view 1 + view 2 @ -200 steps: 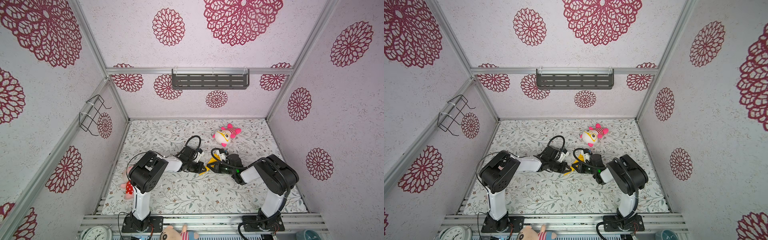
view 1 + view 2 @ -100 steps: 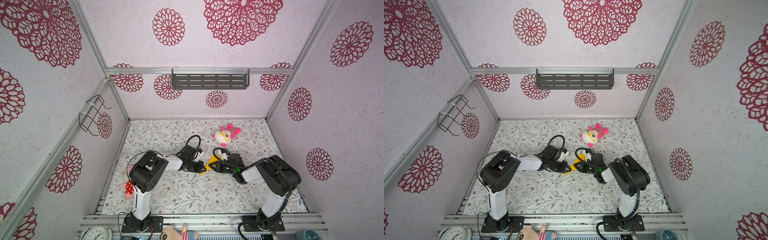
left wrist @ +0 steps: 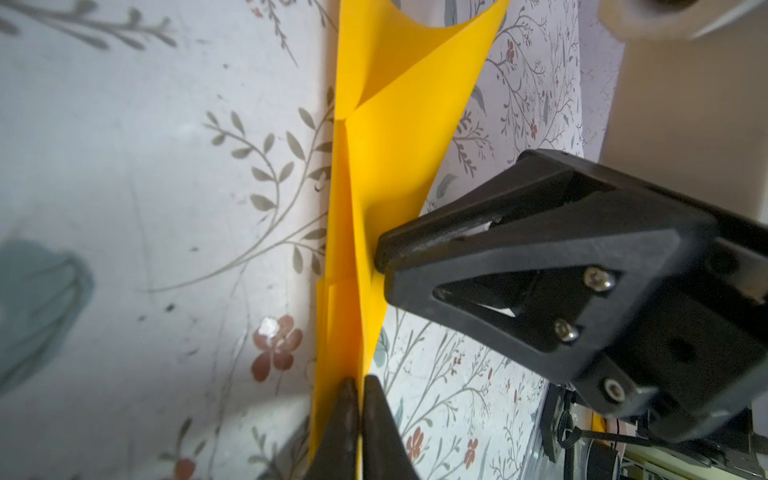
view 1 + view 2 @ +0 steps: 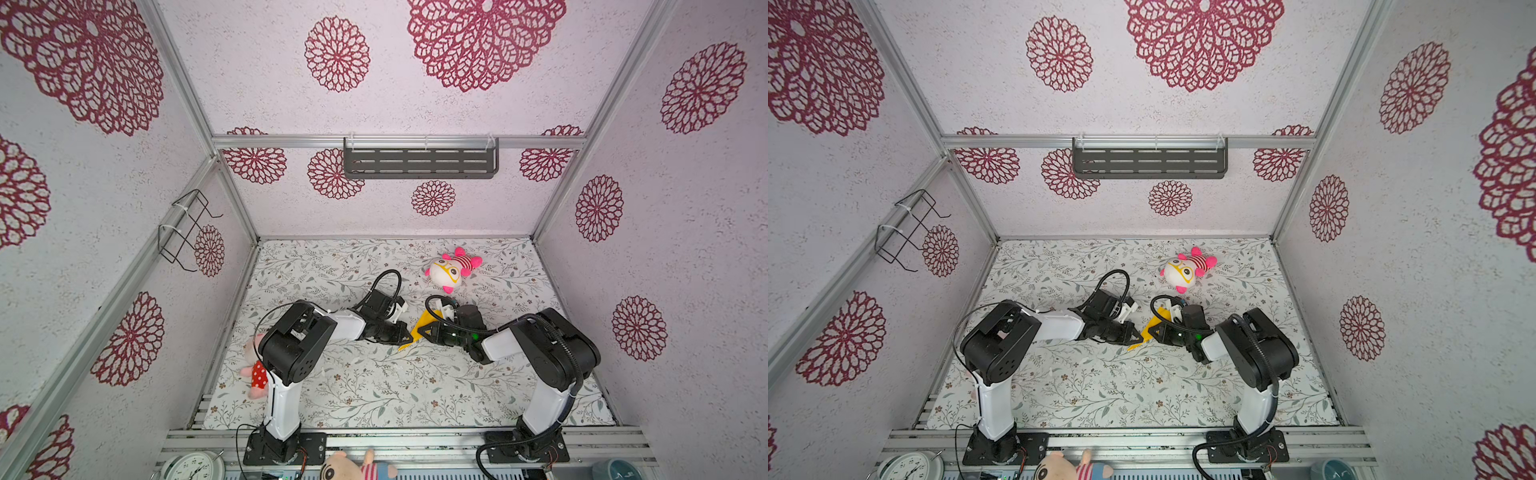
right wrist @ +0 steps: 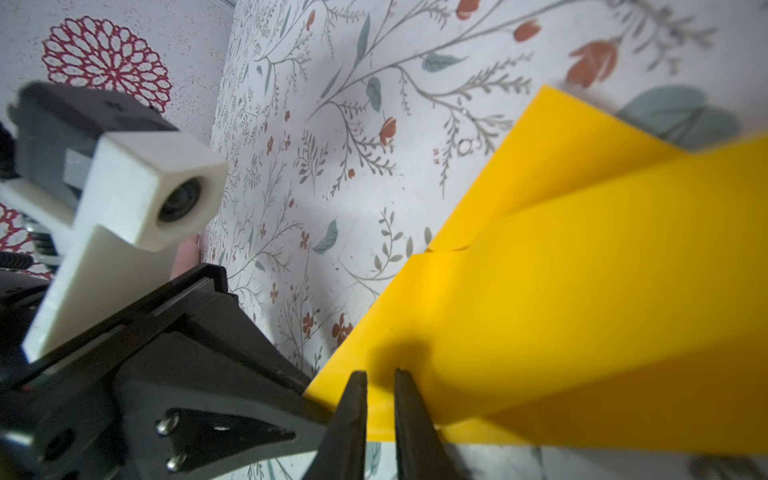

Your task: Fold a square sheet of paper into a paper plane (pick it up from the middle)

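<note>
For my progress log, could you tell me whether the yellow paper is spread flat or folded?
Folded: the paper shows overlapping layers and sharp creases in both wrist views.

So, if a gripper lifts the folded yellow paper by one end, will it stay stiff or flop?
Probably light and floppy: the folded yellow paper looks thin, and its free flap curls. The layered crease likely stiffens it lengthwise.
</note>
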